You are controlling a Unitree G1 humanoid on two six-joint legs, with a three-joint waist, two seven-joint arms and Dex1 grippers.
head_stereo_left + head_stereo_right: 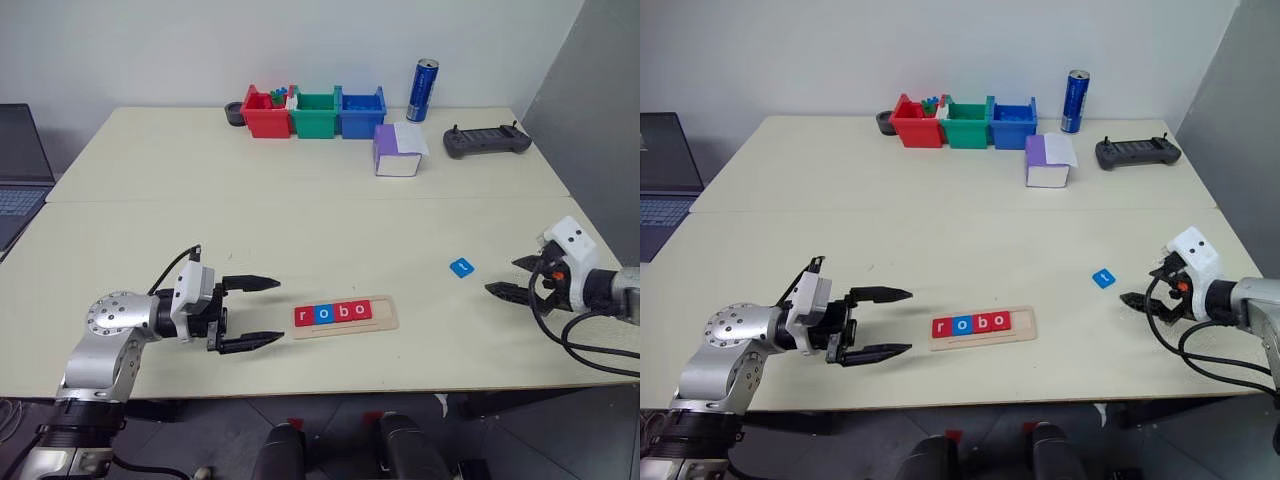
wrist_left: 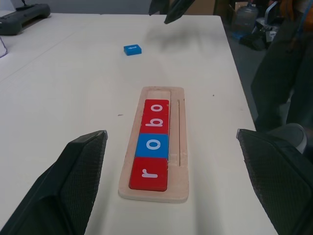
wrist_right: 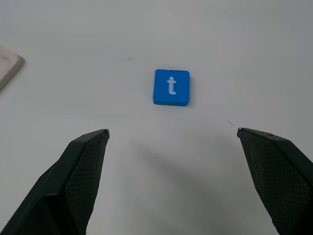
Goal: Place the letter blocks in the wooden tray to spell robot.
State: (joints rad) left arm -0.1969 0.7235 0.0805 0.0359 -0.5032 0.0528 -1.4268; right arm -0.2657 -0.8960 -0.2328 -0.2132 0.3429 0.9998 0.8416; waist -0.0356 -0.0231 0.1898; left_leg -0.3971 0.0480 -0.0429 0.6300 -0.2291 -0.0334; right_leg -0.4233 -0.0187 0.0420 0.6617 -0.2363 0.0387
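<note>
Lying just ahead of the empty, wide-open right gripper (image 3: 171,183), the blue t block (image 3: 171,87) sits well right of the wooden tray (image 1: 344,316), where the left gripper (image 1: 262,312) waits, likewise open and empty.

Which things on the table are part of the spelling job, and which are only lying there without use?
Part of the job:
- wooden tray
- r, o, b, o blocks in the tray
- blue t block, loose on the table

Just lying about:
- red, green, blue bins
- blue can
- purple-and-white box
- black controller
- laptop

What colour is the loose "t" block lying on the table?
Blue with a white letter, shown best in the right wrist view.
</note>
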